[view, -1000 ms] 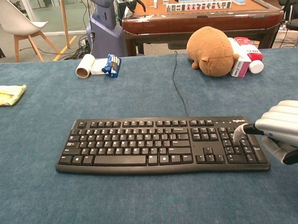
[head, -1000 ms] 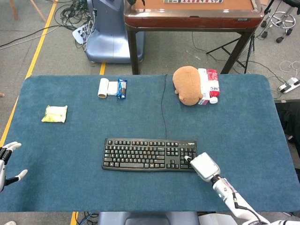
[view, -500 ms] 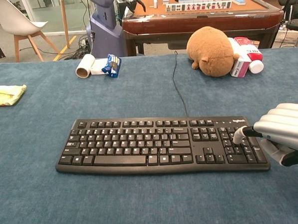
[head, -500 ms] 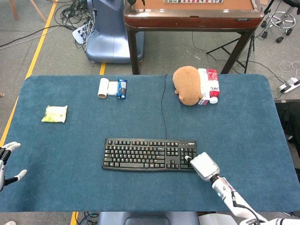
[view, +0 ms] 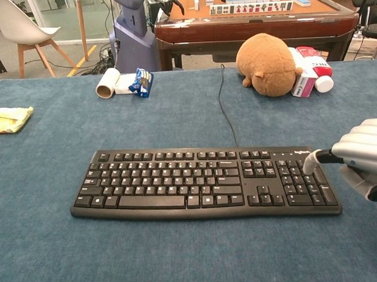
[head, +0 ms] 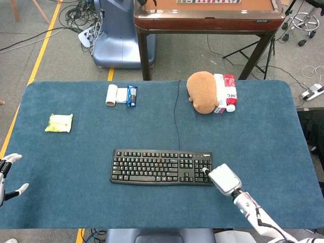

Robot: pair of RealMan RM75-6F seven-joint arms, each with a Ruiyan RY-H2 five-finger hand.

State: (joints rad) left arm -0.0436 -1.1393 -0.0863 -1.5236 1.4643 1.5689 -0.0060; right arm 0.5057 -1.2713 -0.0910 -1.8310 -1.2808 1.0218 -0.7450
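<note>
Keyboard (head: 161,166) at tabletop (head: 263,131) centre, cable running to 12 o'clock. Right hand (head: 223,178) off its 4 o'clock corner, one finger extended over the number pad, others curled in, grasping nothing. Compared with a second ago: fingertip lifted and drawn slightly back toward 4 o'clock, probably a key press just finished. Left hand (head: 7,173) at the 8 o'clock edge, released, fingers spread, unmoved. Plush (head: 202,91) and carton (head: 226,92) at 1 o'clock.

Keyboard (head: 161,166) centred on table (head: 263,147); plush toy (head: 201,91) behind right, snack packet (head: 59,123) far left.
</note>
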